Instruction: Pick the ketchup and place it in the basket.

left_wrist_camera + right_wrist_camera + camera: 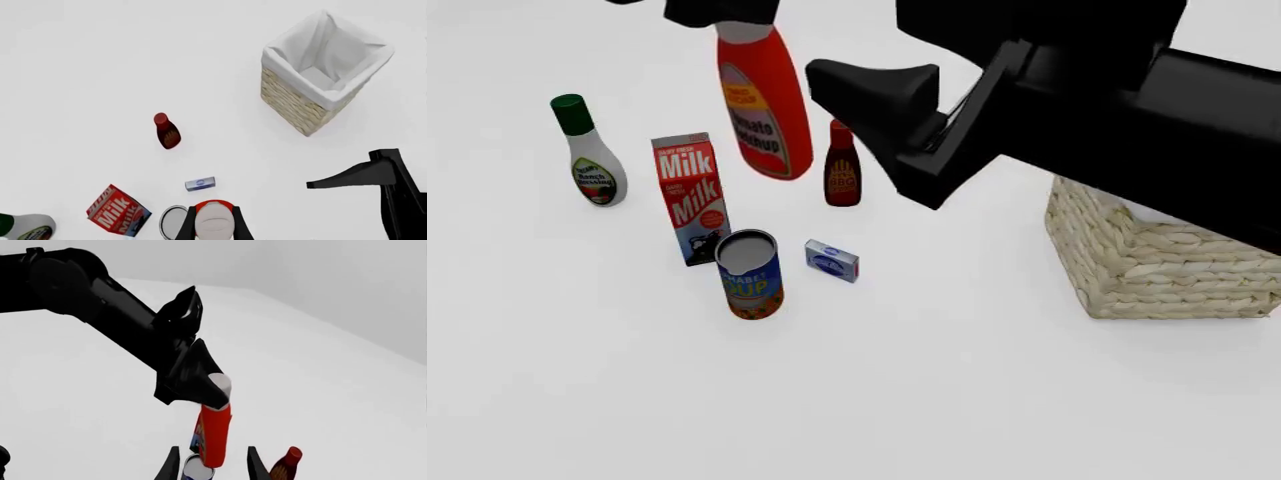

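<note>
Clearly red, white-capped ketchup (762, 105) hangs upright, yellow-and-white label showing.

I am working in a bare simulated test scene, not a real room. A plain white table (961, 400) is stretching out with no seams or texture, meeting a flat grey backdrop (347, 285) in my right wrist view. Grocery props are standing about like a benchmark set: a milk carton (691, 195), a soup can (750, 275), a ranch dressing bottle (590, 155), all rendered with no visible cast shadows on the table.
</note>
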You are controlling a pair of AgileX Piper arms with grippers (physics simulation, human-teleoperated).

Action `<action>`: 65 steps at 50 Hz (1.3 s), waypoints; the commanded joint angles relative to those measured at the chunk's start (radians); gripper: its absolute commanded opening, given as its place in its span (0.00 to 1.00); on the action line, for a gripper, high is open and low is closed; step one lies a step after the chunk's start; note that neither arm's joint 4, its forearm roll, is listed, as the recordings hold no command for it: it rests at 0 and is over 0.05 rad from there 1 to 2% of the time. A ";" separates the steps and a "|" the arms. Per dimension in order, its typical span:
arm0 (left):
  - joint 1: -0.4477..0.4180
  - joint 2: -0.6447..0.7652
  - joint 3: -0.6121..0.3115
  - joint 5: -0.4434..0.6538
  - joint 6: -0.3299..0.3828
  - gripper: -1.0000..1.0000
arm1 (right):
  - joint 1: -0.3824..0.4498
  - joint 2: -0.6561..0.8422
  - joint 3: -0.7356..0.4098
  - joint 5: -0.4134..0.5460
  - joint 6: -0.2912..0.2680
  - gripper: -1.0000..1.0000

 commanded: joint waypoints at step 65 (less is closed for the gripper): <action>-0.034 -0.070 -0.026 0.072 -0.049 0.00 | 0.010 0.222 -0.075 -0.160 0.049 1.00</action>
